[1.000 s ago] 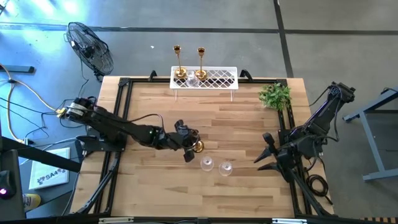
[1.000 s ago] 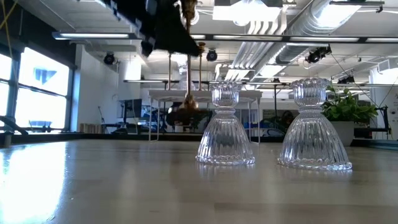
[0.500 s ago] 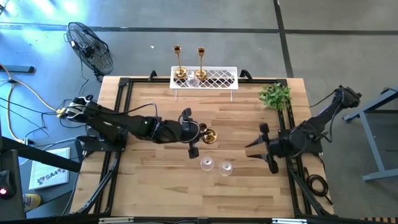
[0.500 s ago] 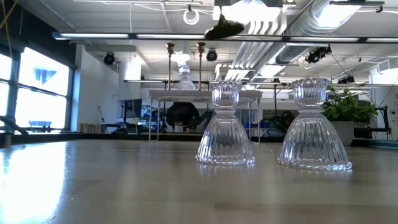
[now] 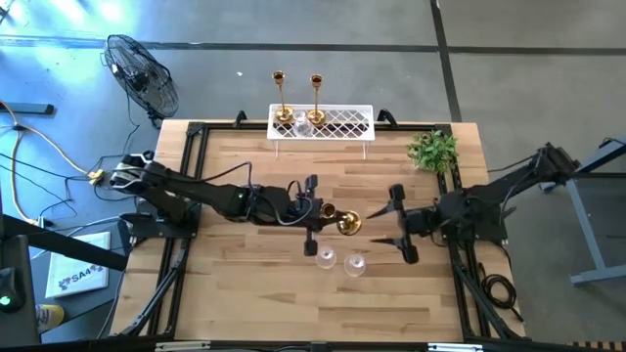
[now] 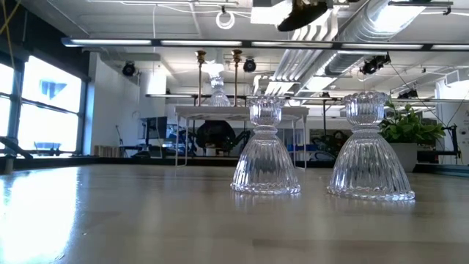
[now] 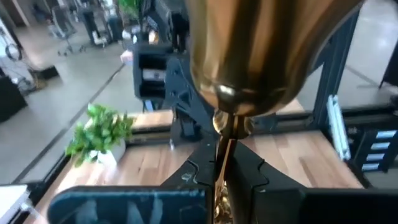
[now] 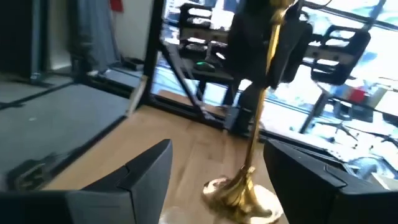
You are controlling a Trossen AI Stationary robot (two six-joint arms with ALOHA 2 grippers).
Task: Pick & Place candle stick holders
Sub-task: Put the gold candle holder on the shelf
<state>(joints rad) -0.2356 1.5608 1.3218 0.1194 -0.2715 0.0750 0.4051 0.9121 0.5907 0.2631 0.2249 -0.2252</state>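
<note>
At the centre of the high view, the left gripper (image 5: 312, 207) is pinched tight on the stem of a gold candle stick holder (image 5: 344, 221), carried roughly upright above the table. Just right of it, the right gripper (image 5: 394, 224) has its fingers spread wide, facing the holder's round base without touching. Two clear glass holders (image 5: 338, 261) stand just below.

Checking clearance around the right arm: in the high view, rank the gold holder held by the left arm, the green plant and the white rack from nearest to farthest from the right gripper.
Measured from the right gripper, open near the table's middle:
1. Gold holder, just beside it, held by the left gripper.
2. Green plant, at the table's far right corner.
3. White rack, at the far edge, centre.
</note>
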